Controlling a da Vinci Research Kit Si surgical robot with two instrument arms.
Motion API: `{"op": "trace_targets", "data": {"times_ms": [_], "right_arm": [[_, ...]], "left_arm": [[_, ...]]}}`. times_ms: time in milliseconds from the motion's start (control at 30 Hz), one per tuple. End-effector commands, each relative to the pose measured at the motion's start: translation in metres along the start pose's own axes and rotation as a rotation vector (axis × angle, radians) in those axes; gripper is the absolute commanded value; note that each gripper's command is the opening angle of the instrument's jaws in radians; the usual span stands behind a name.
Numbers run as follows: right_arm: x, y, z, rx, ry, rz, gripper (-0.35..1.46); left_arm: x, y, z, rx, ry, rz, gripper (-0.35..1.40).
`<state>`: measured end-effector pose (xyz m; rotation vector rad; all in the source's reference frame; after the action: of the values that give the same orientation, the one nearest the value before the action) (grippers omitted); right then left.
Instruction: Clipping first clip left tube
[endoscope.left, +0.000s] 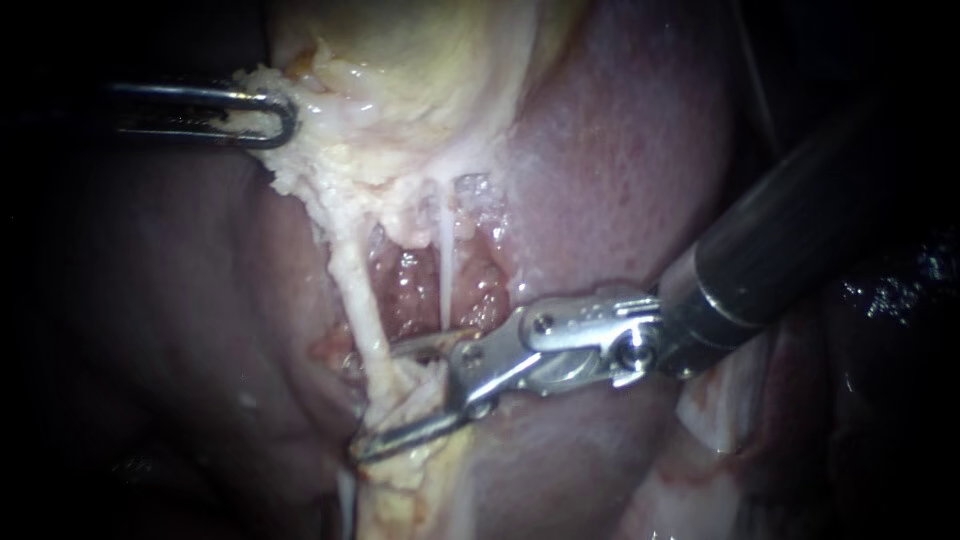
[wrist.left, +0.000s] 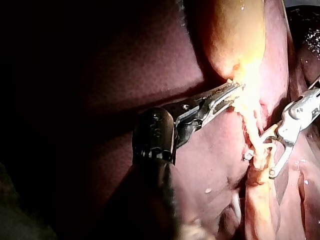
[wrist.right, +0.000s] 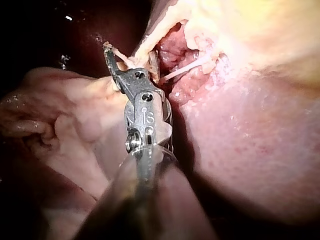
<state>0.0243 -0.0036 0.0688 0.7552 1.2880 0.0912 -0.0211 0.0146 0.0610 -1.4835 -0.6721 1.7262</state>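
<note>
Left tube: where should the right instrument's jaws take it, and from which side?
Low on the left tube, where it is a bare taut cord well apart from the right tube. Come from the right, square across its steep run; the right instrument's open jaws straddle it there.

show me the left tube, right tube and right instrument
left tube (endoscope.left: 360, 300), endoscope view, mid-length of the thick pale strand
right tube (endoscope.left: 445, 270), endoscope view, middle of the thin strand
right instrument (endoscope.left: 378, 400), endoscope view, midway between its jaw tips
</note>
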Motion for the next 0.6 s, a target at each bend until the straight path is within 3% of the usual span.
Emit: {"op": "trace_targets", "data": {"times_ms": [33, 233, 600], "right_arm": [[0.0002, 0.0, 0.0002, -0.002, 0.01, -0.002, 0.49], [0.001, -0.0006, 0.0013, 0.004, 0.039, 0.027, 0.49], [0.0018, -0.0049, 0.0007, 0.078, 0.038, 0.038, 0.45]], "left_arm": [[0.0, 0.0, 0.0, 0.001, 0.0, -0.001, -0.35], [-0.0001, 0.0, 0.0001, 0.002, 0.0, 0.0, -0.35], [-0.0002, -0.0001, 0.0001, 0.005, 0.004, 0.001, -0.35]]}}
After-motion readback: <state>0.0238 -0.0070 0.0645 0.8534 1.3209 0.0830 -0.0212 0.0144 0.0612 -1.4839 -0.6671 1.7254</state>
